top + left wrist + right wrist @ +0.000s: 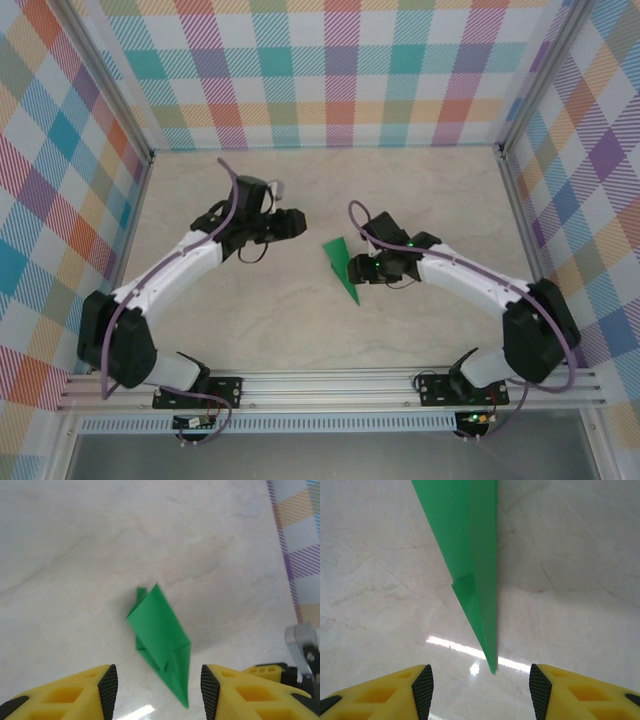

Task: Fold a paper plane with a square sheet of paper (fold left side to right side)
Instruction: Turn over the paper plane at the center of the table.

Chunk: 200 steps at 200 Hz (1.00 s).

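Green paper plane [341,264] lying flat on the pale surface [280,330], left hand [296,222] near it, right hand [362,268] just beside it — both hands parted, gripping nothing

Bright, even overhead light. White glare streak on glossy worktop [380,580] in right wrist view. Soft shadow beside paper plane [160,630]. Slightly blurred close up.
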### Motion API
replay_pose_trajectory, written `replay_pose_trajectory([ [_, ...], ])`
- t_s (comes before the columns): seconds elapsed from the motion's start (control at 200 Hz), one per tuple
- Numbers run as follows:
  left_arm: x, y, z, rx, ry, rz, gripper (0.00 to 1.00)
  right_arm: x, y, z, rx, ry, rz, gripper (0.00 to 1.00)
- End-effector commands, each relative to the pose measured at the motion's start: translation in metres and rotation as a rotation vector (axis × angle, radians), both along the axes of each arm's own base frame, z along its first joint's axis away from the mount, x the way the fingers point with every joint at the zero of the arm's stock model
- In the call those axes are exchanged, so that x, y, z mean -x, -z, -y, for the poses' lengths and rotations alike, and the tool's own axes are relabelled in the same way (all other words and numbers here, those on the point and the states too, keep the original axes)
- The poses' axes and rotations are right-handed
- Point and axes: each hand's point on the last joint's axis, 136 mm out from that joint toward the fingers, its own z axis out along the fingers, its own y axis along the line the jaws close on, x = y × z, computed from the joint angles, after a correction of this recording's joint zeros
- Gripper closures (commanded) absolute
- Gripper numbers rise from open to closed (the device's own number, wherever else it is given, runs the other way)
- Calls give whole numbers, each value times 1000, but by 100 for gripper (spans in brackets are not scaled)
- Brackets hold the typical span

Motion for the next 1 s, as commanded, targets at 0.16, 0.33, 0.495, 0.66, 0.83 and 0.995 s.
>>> replay_pose_trajectory([
  [0.16,43,12,-51,-40,-190,-7,45,-47,23,-23,120,-16,22,51],
  [0.33,53,5,-59,-56,-191,6,43,-63,43,-27,185,-31,20,67],
  [0.495,54,-2,-65,-81,-194,30,42,-61,25,-38,87,-56,32,100],
  [0.66,51,-9,-63,-82,-186,50,41,-58,-17,-33,-295,-42,22,100],
  [0.83,45,-15,-61,-89,-181,66,41,-46,19,-18,-437,-13,-141,100],
  [0.995,43,-14,-61,-97,-178,65,41,-45,69,6,-370,50,-222,95],
])
